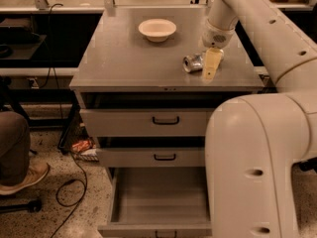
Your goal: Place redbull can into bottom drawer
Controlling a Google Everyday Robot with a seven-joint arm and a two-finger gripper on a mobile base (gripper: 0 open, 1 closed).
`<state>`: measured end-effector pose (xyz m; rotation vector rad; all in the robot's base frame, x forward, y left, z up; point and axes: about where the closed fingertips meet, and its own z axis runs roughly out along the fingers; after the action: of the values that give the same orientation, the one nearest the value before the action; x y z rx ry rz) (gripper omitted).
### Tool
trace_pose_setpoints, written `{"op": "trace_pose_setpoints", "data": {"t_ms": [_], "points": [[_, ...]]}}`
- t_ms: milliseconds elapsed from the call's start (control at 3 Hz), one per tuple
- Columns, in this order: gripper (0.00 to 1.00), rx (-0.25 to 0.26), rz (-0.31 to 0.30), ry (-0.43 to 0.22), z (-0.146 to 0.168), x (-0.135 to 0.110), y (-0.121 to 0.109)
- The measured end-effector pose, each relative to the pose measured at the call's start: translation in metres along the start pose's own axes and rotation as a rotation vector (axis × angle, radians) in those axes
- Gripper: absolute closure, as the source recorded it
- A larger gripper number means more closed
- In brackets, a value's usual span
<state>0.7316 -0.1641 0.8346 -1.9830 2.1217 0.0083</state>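
The redbull can (193, 62), slim, silver and crinkled, lies on its side on the gray cabinet top (124, 58), right of centre. My gripper (211, 66) hangs over the can's right end, its cream fingers (211, 63) pointing down and covering that end. The bottom drawer (158, 198) stands pulled out at the foot of the cabinet, showing a flat gray tray; my arm hides its right part.
A cream round bowl (157, 29) sits at the back of the cabinet top. Two shallower drawers with black handles (165, 120) are slightly open above the bottom one. My white arm (257, 152) fills the right foreground. A seated person's leg (15, 148) and floor cables (69, 187) are left.
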Motion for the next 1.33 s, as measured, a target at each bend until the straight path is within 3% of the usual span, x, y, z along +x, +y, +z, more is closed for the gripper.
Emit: {"op": "trace_pose_setpoints", "data": {"t_ms": [333,1000,1333], "points": [[0.00,-0.007,-0.006,0.003,0.012,-0.006,-0.011],[0.49,0.015,0.023,-0.060,-0.003,-0.012,-0.019],[0.71,-0.001,0.047,-0.104,-0.009,-0.008,-0.010]]}}
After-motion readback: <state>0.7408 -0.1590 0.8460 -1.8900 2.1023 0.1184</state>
